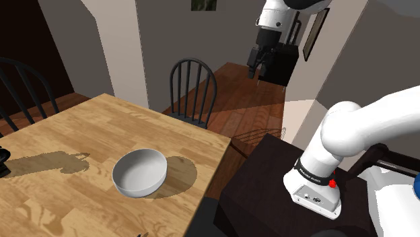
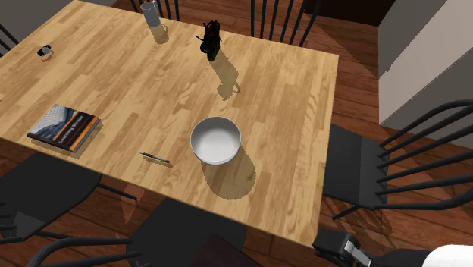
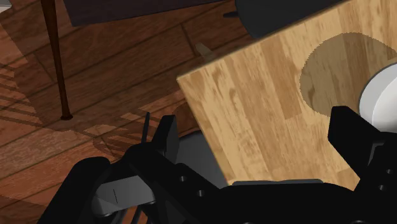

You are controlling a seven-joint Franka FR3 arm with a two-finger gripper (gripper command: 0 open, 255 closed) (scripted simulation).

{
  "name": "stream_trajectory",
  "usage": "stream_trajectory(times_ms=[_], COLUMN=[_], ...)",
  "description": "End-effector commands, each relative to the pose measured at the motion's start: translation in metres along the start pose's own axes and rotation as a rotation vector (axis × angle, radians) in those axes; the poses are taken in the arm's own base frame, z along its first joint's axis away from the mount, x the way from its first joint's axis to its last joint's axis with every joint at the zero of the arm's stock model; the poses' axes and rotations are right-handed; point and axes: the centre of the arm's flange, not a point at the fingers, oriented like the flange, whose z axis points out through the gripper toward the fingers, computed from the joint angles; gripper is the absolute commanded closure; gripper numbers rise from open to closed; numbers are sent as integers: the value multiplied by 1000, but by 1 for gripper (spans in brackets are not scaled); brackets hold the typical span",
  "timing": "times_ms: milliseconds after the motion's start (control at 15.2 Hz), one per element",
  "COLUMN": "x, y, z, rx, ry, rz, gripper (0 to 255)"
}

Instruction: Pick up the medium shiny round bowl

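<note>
Well above the table's (image 1: 60,134) corner, the gripper (image 1: 256,67) hangs with its fingers (image 3: 167,137) spread wide, gripping nothing. The bowl (image 1: 139,172), pale grey, sits upright on the table near one edge, a pen (image 2: 155,158) near it

Glossy white rounded arm (image 1: 350,131); black band (image 1: 311,174) and red dot (image 1: 331,182) near its base; black claw (image 1: 254,73) with silver-grey parts.
</note>
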Motion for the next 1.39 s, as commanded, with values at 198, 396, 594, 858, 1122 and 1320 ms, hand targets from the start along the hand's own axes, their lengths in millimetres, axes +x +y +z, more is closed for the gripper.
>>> stream_trajectory(times_ms=[198, 396, 594, 858, 1122, 1320], x=[15, 30, 45, 65, 85, 99], y=[-25, -50, -76, -109, -143, -168], z=[27, 53, 80, 115, 150, 177], rx=[1, 2, 3, 5, 7, 8], ry=[-1, -2, -3, -5, -6, -7], rz=[0, 0, -1, -1, -1, -1], gripper=[0, 0, 0, 0, 0, 0])
